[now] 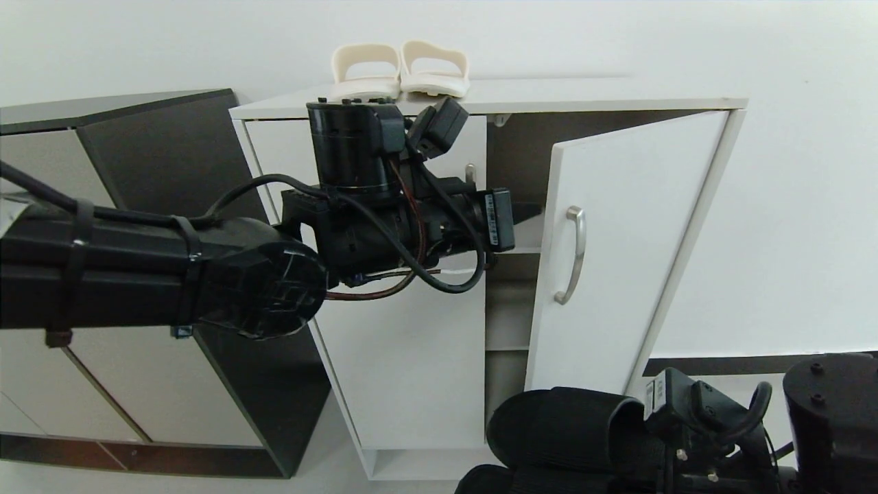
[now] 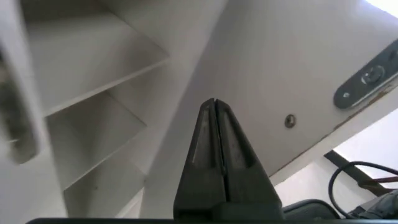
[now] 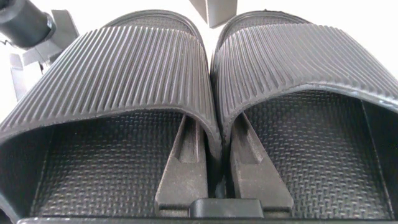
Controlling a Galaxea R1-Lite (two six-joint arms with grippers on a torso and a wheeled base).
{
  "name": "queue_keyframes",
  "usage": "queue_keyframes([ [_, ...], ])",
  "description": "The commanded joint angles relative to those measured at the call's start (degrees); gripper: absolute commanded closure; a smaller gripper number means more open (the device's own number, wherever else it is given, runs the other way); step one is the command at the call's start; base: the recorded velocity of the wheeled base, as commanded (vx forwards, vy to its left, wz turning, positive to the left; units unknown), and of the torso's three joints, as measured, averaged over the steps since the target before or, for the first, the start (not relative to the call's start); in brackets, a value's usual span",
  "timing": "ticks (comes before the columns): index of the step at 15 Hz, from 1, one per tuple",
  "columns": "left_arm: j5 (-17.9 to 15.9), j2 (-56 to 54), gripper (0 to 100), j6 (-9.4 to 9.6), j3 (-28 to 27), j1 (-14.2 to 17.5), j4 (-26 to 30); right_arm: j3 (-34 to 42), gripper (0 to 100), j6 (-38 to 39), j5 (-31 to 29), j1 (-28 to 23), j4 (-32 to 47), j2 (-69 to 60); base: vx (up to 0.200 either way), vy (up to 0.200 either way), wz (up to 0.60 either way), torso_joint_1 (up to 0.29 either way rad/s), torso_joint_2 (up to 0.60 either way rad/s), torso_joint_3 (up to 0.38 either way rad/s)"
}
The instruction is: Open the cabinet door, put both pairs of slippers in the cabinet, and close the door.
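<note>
The white cabinet [image 1: 480, 96] has its right door [image 1: 631, 274] swung partly open, handle [image 1: 576, 254] facing me. My left gripper [image 1: 525, 213] is in the gap at upper-shelf height. In the left wrist view that gripper [image 2: 214, 106] is shut with nothing in it, with bare shelves [image 2: 93, 62] beside it. A cream pair of slippers [image 1: 401, 68] rests on the cabinet top. Low in front of the cabinet, a black ribbed pair of slippers [image 1: 555, 425] hangs from my right arm. My right gripper [image 3: 217, 155] is shut on the two inner walls of the black slippers [image 3: 143, 68], pressed side by side.
A dark cabinet [image 1: 171, 158] with pale front panels stands against the white cabinet's left side. The left door [image 1: 405, 343] of the white cabinet stays shut. A bare white wall [image 1: 789, 240] and floor strip lie to the right of the open door.
</note>
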Motion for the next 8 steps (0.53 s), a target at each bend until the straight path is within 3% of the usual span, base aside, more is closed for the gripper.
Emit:
queue_keyframes([
  [1, 0.0, 0.5, 100, -0.02, -0.1, -2.1, 0.0, 0.1, 100, 0.0, 0.0, 0.4, 0.0, 0.6, -0.2, 0.0, 0.0, -0.002, 0.0, 0.002],
  [6, 0.0, -5.2, 100, 0.33, 3.3, -11.3, 1.6, 0.5, 100, 0.2, -0.1, 4.8, 0.0, -0.6, -0.2, 0.0, 0.0, -0.001, 0.0, 0.002],
  [8, 0.1, -5.8, 100, 1.39, 3.6, -11.3, 1.6, 0.7, 100, 0.2, -0.1, 4.6, -0.2, -0.3, -0.2, 0.0, 0.0, 0.002, 0.0, 0.005],
])
